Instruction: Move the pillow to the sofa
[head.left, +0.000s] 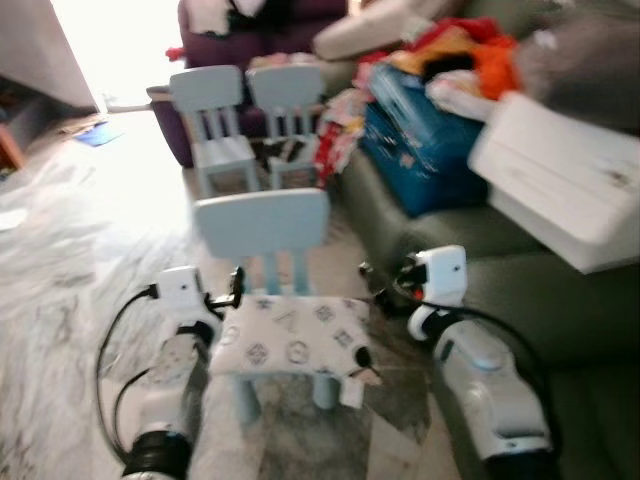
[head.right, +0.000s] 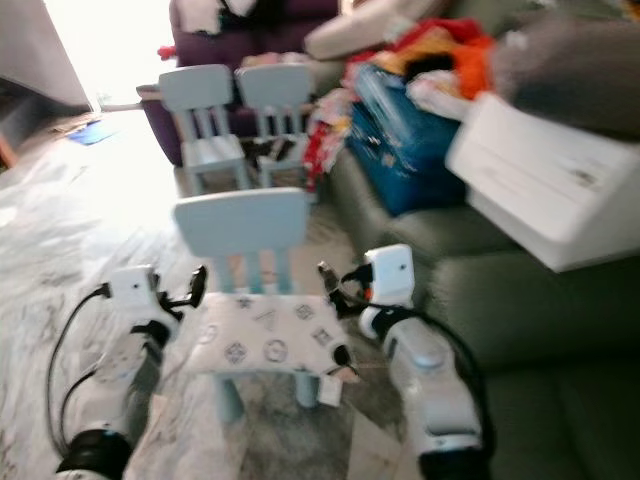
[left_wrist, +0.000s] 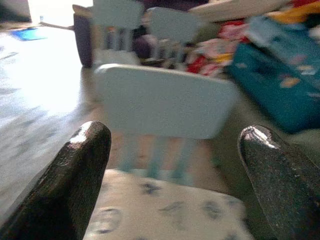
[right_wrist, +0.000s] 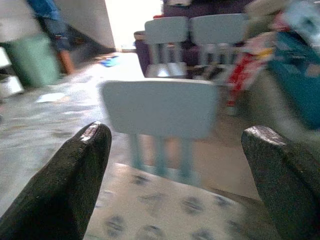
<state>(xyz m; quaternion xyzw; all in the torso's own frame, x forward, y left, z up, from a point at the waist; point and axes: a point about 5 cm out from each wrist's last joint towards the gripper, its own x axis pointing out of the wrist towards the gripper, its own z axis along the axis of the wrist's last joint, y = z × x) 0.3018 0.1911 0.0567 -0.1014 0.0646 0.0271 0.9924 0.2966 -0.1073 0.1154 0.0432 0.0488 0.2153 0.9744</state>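
- Pillow (head.left: 292, 338): a pale cushion printed with small grey motifs, lying flat on the seat of the nearest small chair (head.left: 265, 225), low in the middle of the head views, with a tag hanging off its corner at about 5 o'clock.
- Left gripper (head.left: 236, 288) sits at the pillow's 9 o'clock edge, level with the chair seat; its wrist view shows both black fingers (left_wrist: 75, 175) spread wide apart with the cushion between them, nothing gripped.
- Right gripper (head.left: 380, 285) is at roughly 2 o'clock from the pillow, just beside the chair's right side; its fingers (right_wrist: 70, 185) are likewise spread apart over the patterned fabric, holding nothing.
- Whether either set of fingertips actually touches the fabric is hard to say, since every frame is motion-blurred.
- The nearest small chair is light blue with a slatted back that rises at 12 o'clock from the cushion.
- Two more light blue chairs (head.left: 210, 110) stand side by side farther off at 12 o'clock, in front of a dark purple couch (head.left: 270, 40).
- The grey-green sofa (head.left: 520, 300) runs along the right side, from 1 to 4 o'clock of the pillow.
- On the sofa lie a white box (head.left: 560, 180), a blue bag (head.left: 420, 140) and a heap of red and orange clothes (head.left: 450, 45).
- The marbled floor (head.left: 60, 260) spreads out to the left, brightly lit towards 11 o'clock.
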